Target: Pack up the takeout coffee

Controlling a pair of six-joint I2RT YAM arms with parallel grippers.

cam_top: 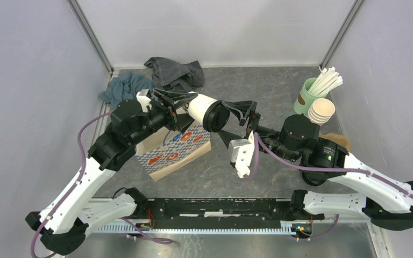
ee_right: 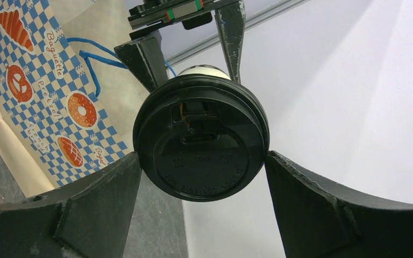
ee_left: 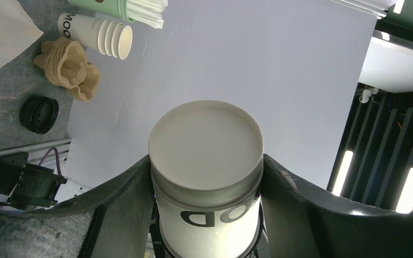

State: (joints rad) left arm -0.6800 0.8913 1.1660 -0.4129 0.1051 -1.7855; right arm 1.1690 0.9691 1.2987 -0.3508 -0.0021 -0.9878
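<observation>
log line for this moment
left gripper: holding takeout coffee midair, sideways | right gripper: flanking black lid, grip unclear | bag: lying below

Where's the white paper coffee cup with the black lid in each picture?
Top external: middle, white paper cup with black plastic lid held sideways.
Left wrist: bottom middle, base facing us.
Right wrist: middle, lid facing us.
Shared landmark: blue-checked paper bag, in top and right wrist views.
</observation>
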